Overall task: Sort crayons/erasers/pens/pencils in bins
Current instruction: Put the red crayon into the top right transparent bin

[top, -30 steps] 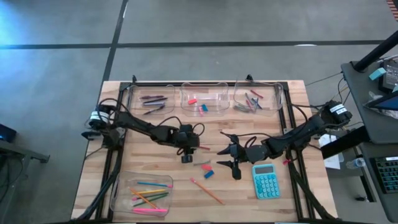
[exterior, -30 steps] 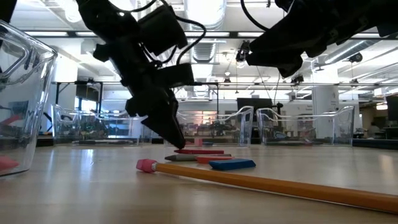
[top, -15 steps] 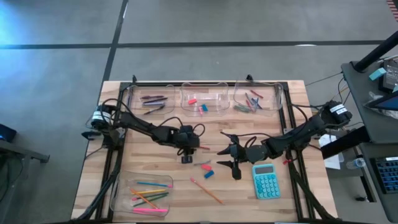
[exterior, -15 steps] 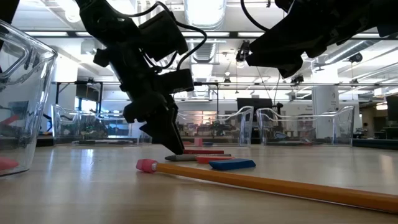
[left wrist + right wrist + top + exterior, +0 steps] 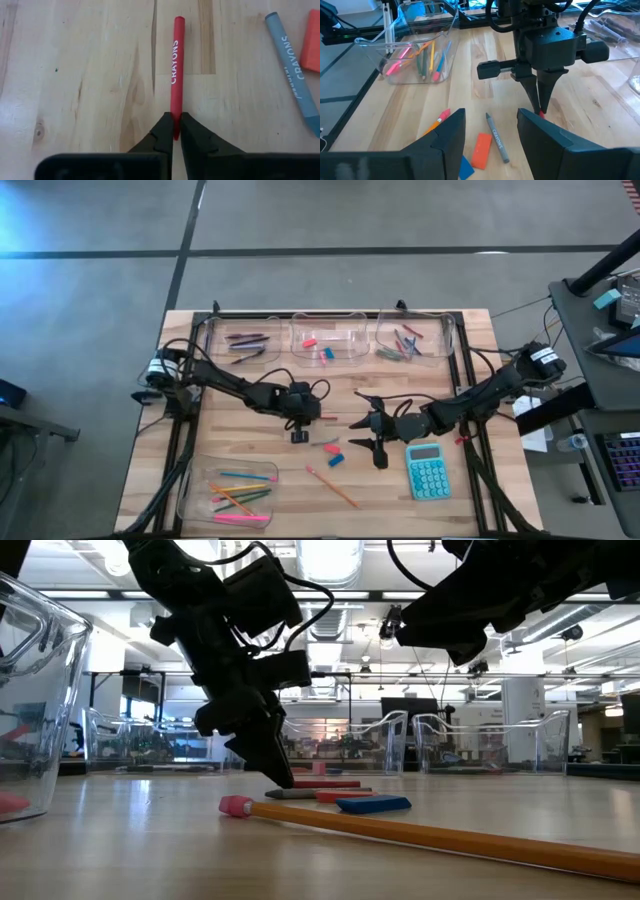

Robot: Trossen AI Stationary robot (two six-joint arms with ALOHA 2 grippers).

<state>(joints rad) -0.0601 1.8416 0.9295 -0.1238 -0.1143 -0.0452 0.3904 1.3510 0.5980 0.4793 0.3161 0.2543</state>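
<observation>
We've got the left claw [image 5: 173,134] down on the worktop [image 5: 250,450], pinched tight on the near end of a red crayon [image 5: 176,75] that lies flat on the wood. Just beside it lie a grey-blue crayon [image 5: 295,70] and an orange-red eraser [image 5: 312,32]; a blue eraser [image 5: 372,804] and a loose orange pencil [image 5: 450,836] are close by too.

The right claw [image 5: 490,125] hovers near that same little pile, its fingers partway apart with nothing between them.

Along the far edge we see three clear bins: one with pens [image 5: 245,340], one with erasers [image 5: 318,348], one with crayons [image 5: 405,345]. The pencil bin [image 5: 195,490] sits at the near left corner, and a teal calculator [image 5: 427,470] rests near the right arm.
</observation>
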